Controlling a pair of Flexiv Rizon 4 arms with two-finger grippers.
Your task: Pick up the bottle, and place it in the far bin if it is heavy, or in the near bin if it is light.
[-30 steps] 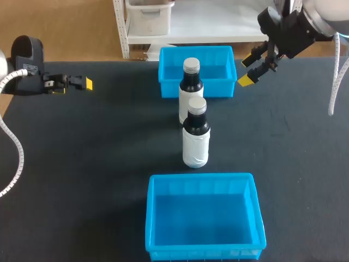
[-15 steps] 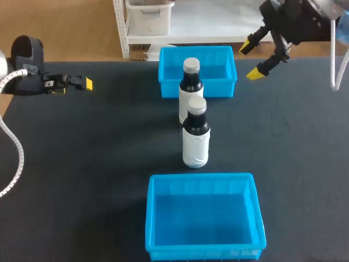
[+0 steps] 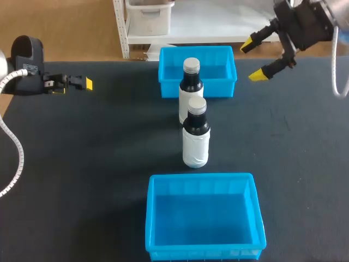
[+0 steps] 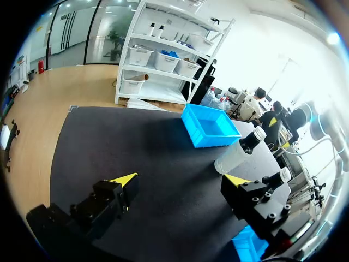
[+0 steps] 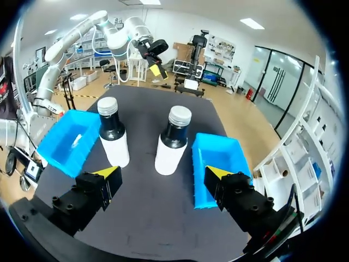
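Note:
Two dark bottles with white labels and grey caps stand in line mid-table. The far bottle (image 3: 191,87) (image 5: 173,141) (image 4: 240,155) stands just before the far blue bin (image 3: 218,87) (image 5: 218,158) (image 4: 210,126). The near bottle (image 3: 196,136) (image 5: 113,139) stands between it and the near blue bin (image 3: 204,177) (image 5: 65,139). My right gripper (image 3: 254,58) (image 5: 162,172) hangs open in the air right of the far bin, holding nothing, apart from both bottles. My left gripper (image 3: 82,83) (image 4: 180,180) is open and empty far off at the table's left side.
Both bins hold nothing. Bare dark tabletop (image 3: 98,164) lies on either side of the bottle row. In the left wrist view, the near bottle's cap (image 4: 281,176) shows behind one finger.
My right gripper has risen and drawn back to the right, away from the far bin, turning as it went and staying open. The left arm and both bottles have not moved.

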